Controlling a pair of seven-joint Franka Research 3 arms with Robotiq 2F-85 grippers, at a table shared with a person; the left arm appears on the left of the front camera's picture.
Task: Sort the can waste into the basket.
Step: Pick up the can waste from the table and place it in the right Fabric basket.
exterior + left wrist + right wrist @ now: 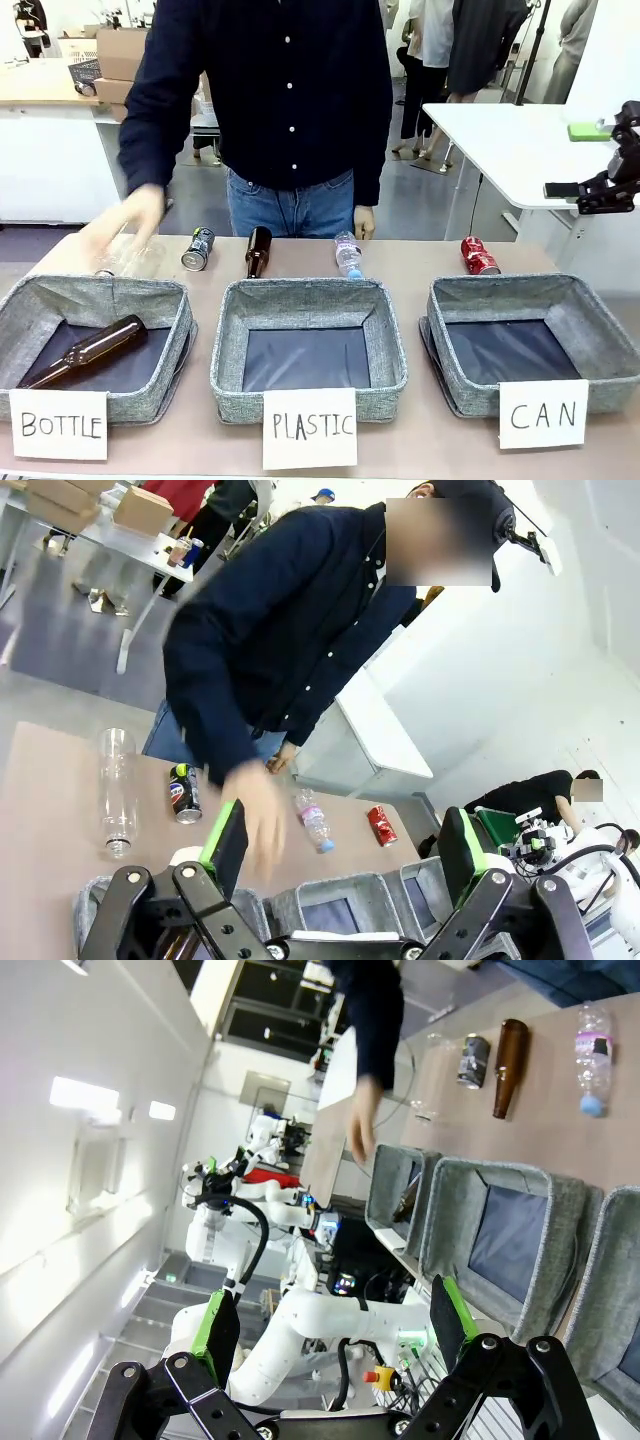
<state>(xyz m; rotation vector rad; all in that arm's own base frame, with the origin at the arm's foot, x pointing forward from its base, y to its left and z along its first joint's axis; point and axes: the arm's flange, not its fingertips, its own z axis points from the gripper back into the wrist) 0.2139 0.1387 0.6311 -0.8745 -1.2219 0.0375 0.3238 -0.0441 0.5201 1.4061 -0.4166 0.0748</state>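
Three grey bins [500, 287], three handwritten signs [543, 413], two drink cans [197, 248], two brown glass bottles [258, 251] and two clear plastic bottles [347, 253] share one table [410, 258] with one person [270, 90].

A white table [500, 140] stands at upper right on a grey floor [420, 208]; cardboard boxes [120, 50] sit on a wood-topped counter [40, 85] at upper left.

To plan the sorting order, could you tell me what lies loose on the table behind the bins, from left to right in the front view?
Clear plastic bottle → dark can → brown glass bottle → small plastic bottle with a blue cap → red can.
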